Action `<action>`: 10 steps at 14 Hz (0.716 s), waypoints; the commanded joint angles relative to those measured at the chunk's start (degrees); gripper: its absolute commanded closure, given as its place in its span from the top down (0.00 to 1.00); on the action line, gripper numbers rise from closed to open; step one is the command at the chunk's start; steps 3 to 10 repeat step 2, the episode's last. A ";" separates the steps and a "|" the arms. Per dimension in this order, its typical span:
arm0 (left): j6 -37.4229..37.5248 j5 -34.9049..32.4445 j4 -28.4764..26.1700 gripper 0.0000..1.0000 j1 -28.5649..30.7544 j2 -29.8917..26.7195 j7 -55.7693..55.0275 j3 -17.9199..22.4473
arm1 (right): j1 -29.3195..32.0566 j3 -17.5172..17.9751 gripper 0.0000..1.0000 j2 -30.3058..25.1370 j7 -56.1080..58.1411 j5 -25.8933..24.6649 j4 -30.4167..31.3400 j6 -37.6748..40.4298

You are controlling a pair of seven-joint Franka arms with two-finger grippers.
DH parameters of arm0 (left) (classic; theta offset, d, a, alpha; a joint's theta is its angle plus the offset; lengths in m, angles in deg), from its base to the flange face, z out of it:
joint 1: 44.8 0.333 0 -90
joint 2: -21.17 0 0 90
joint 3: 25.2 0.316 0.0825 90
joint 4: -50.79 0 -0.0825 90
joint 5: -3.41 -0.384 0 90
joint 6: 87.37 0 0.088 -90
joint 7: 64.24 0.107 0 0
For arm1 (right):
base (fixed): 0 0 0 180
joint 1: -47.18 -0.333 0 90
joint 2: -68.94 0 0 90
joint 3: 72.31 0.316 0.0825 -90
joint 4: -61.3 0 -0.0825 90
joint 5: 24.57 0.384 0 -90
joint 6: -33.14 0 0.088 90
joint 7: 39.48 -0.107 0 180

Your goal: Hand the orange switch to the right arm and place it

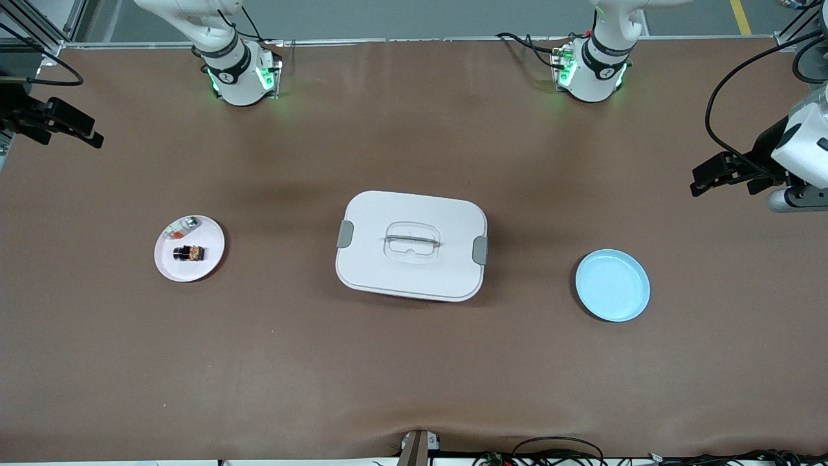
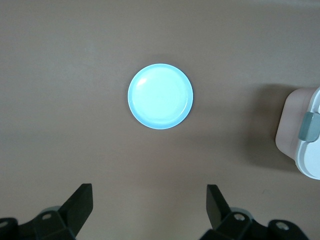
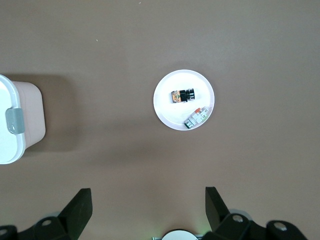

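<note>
The orange switch (image 1: 189, 253) is a tiny black part with an orange band. It lies on a small white plate (image 1: 211, 248) toward the right arm's end of the table. It also shows in the right wrist view (image 3: 182, 94), on that plate (image 3: 167, 107). My right gripper (image 1: 77, 126) is open and empty, high over its end of the table; its fingertips (image 3: 82, 200) stand wide apart. My left gripper (image 1: 711, 175) is open and empty, high over the left arm's end of the table, with its fingertips (image 2: 82, 195) wide apart too.
A silvery-white piece with red marks (image 1: 183, 226) lies on the white plate beside the switch. A white lidded box (image 1: 412, 244) with grey clips stands mid-table. An empty light-blue plate (image 1: 612, 285) lies toward the left arm's end and shows in the left wrist view (image 2: 160, 96).
</note>
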 commanded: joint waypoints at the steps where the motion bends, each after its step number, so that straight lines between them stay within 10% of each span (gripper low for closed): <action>1: 1.17 -0.91 0.83 1.00 -0.04 -0.07 1.36 -0.06 | -0.86 0.33 1.00 -1.44 -1.19 -0.50 1.49 -0.56; 10: 1.17 -0.91 0.83 1.00 -0.04 -0.07 1.36 -0.06 | -1.21 0.33 1.00 -1.44 -1.19 -1.02 1.49 -0.56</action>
